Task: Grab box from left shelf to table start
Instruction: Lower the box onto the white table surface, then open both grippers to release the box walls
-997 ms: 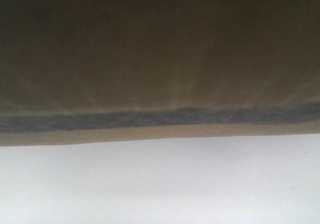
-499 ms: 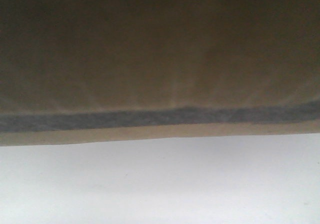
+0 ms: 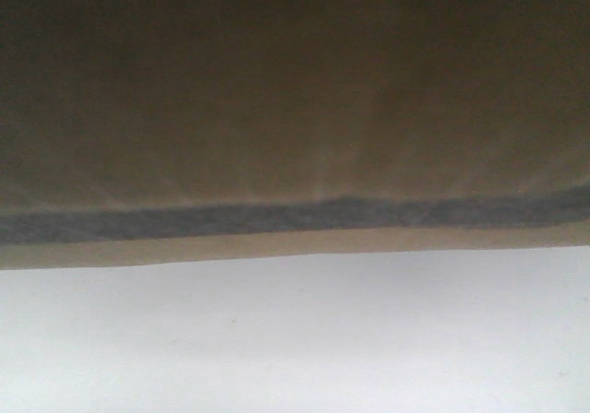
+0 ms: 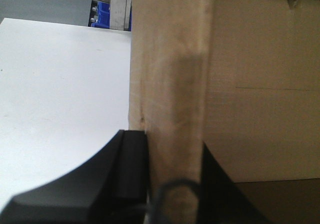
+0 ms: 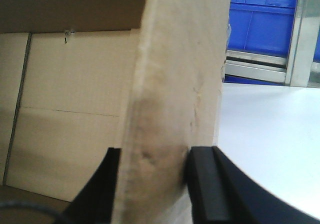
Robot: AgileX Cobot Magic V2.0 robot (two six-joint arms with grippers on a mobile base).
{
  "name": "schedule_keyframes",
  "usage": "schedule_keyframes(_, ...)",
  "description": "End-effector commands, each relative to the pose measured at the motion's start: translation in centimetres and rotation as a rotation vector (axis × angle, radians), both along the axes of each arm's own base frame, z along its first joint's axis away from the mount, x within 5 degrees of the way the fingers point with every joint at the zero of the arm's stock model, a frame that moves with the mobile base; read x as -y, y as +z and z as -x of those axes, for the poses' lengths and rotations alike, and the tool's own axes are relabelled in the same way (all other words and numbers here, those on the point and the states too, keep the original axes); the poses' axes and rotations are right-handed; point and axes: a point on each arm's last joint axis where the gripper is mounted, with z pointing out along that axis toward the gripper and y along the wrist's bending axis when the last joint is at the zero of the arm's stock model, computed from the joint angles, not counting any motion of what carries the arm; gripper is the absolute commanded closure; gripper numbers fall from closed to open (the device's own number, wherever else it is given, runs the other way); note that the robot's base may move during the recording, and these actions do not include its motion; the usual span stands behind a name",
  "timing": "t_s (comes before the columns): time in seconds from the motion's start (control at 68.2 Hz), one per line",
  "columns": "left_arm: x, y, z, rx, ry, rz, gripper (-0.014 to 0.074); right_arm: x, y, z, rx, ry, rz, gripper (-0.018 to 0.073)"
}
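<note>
Here, left gripper (image 4: 172, 176): clamped on a wall of the box (image 4: 170, 74), 1 jaw inside, 1 on the table (image 4: 60, 94) side.
box: standing between the 2 grippers, low over the table; contact unclear.
right gripper (image 5: 152, 184): pinching another box wall the same way.

In the front view the box (image 3: 295, 109) is dark and blurred, cut off at the top and both sides; no printing can be read on it. The table (image 3: 295, 339) runs past the lower edge. The bottom edge cuts off the jaws of the left gripper (image 4: 172, 176) and the right gripper (image 5: 152, 184), and the cardboard between them hides their inner faces. The blue bins (image 5: 265, 19) are cut off at the top.
</note>
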Motion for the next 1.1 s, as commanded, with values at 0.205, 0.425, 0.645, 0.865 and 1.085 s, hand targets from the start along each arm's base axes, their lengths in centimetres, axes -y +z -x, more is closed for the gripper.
schedule_keyframes(0.205, -0.3, 2.5, 0.1, 0.207, 0.023, 0.058, 0.0689, 0.9, 2.0, -0.3, 0.163, -0.104, 0.022, 0.0497)
schedule_keyframes(0.425, -0.3, 2.5, 0.1, 0.207, 0.023, 0.058, 0.0689, 0.9, 2.0, -0.3, 0.163, -0.104, 0.022, 0.0497)
schedule_keyframes(0.645, 0.0, 3.0, -0.1, 0.242, 0.003, 0.087, 0.0689, 0.8, 2.1, -0.7, 0.155, -0.105, 0.021, 0.0497)
schedule_keyframes(0.865, 1.0, 4.5, -4.3, 0.141, 0.01, 0.055, 0.0689, 0.7, 3.9, -4.0, 0.061, -0.102, 0.03, 0.0497)
schedule_keyframes(1.085, 2.1, 6.3, -10.5, 0.024, 0.037, -0.051, 0.0689, 0.4, 5.5, -9.9, -0.161, -0.077, 0.063, 0.0497)
